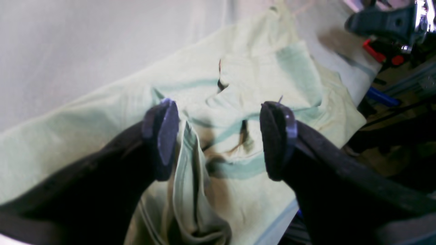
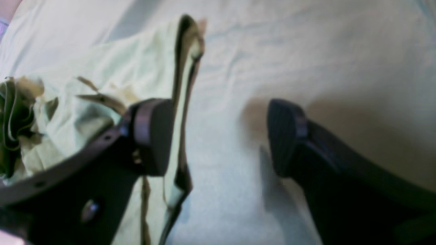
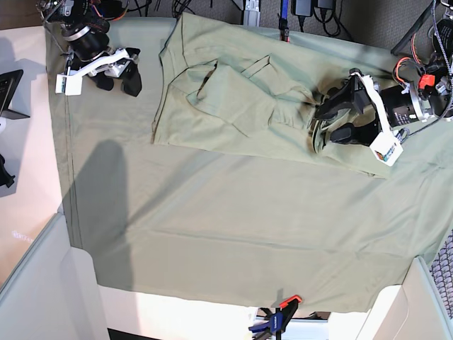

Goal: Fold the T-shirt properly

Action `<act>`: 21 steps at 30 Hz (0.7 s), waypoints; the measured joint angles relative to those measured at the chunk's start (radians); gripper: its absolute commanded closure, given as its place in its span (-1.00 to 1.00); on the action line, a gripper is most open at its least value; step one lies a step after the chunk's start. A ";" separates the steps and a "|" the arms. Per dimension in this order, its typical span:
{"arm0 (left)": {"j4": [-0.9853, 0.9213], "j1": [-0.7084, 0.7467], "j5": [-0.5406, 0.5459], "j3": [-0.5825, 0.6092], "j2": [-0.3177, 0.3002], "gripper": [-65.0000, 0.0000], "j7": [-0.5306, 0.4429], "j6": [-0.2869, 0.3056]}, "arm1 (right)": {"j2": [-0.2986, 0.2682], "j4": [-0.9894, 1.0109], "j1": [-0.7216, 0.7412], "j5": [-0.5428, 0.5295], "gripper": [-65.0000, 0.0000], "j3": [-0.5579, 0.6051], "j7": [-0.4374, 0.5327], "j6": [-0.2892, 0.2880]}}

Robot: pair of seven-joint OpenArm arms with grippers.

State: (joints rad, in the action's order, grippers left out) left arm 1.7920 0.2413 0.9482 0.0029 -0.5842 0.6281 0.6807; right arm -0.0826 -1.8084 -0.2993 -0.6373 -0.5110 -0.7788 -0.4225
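The pale green T-shirt (image 3: 233, 106) lies partly folded and wrinkled across the far half of the table. My left gripper (image 3: 327, 120) hangs open over the shirt's bunched right end. In the left wrist view both of the left gripper's (image 1: 219, 139) fingers stand wide apart above a raised fold of the T-shirt (image 1: 190, 163), holding nothing. My right gripper (image 3: 119, 83) is open at the far left, off the shirt's left edge. In the right wrist view the right gripper (image 2: 218, 136) has bare cloth between its fingers, and an upright edge of the T-shirt (image 2: 180, 85) stands just beside its left finger.
A larger green tablecloth (image 3: 212, 234) covers the table. A clamp (image 3: 279, 315) holds its near edge, and another clamp (image 1: 378, 54) sits by the far edge next to cables. White panels stand at the near corners.
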 measured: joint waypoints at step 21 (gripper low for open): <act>0.000 0.000 -0.008 -0.147 0.000 -0.25 0.045 0.000 | 0.130 0.076 0.003 -0.017 -0.32 0.224 -0.003 0.000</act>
State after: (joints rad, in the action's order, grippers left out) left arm 1.7924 0.2417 0.9405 -0.1440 -0.5838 0.6735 0.6807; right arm 0.0471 -1.7321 -0.2958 -0.6540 -0.2867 -0.7818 -0.4221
